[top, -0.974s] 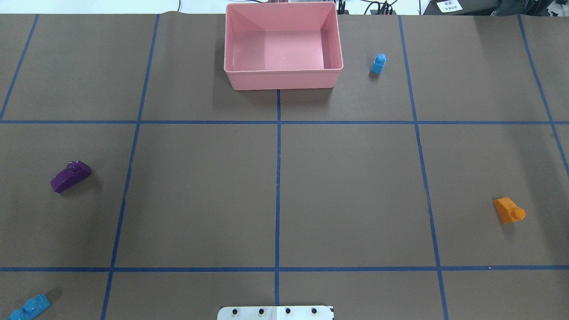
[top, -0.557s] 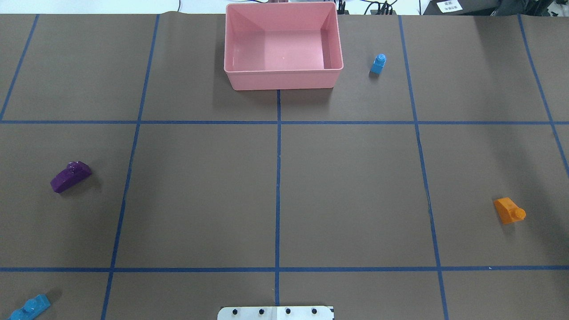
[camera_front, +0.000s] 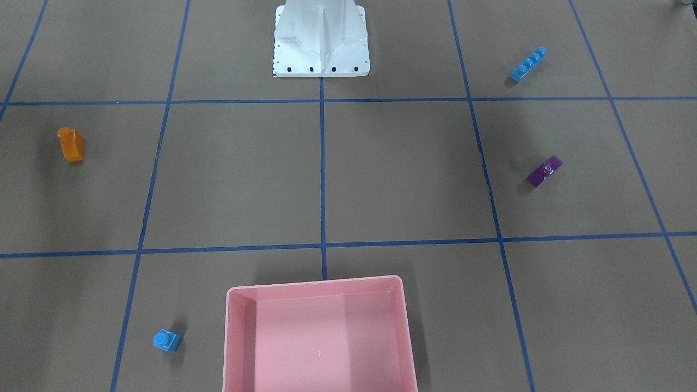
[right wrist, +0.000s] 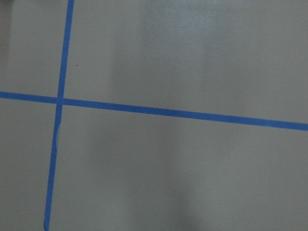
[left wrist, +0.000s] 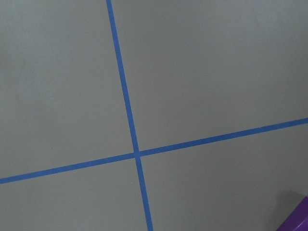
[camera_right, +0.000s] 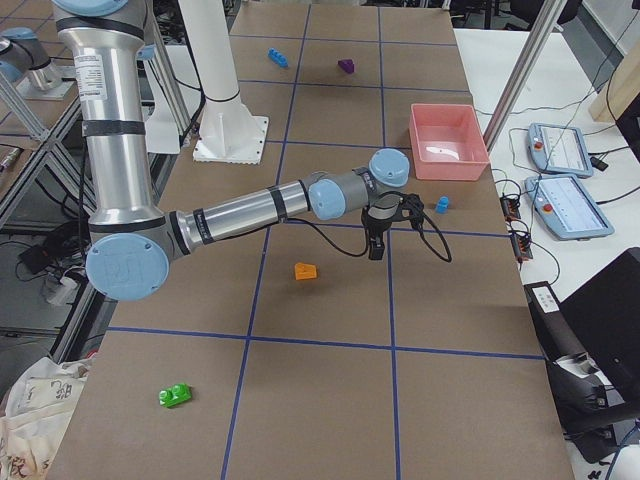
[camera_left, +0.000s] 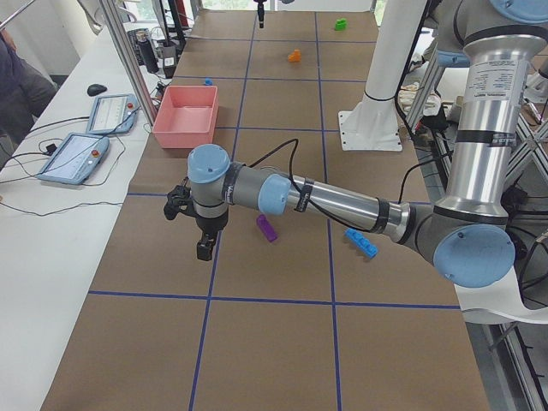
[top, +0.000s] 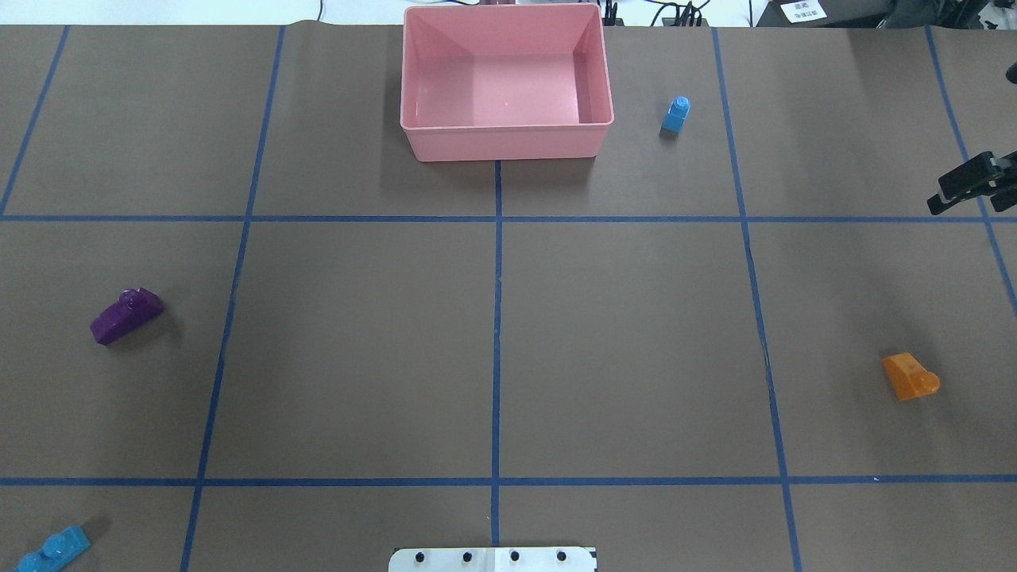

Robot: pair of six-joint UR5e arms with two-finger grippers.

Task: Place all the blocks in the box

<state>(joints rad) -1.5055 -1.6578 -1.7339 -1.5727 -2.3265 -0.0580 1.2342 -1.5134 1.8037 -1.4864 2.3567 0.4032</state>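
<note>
- Our right gripper [top: 961, 189] has entered the overhead's right edge.
- Jaw width on it: wide open; on the left gripper [camera_left: 204, 250], we cannot tell.
- The blocks [top: 910, 376] lie scattered outside the top-centre box [top: 500, 143].

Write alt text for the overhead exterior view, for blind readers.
An empty pink box sits at the far edge of the table; outside it lie a blue cube, orange block, purple block and light-blue block. The right gripper shows at right.

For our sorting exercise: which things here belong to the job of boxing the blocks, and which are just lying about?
Job: pink box, orange block, small blue block, purple block, long light-blue block, green block.
Lying about: white robot base, two tablets.
</note>
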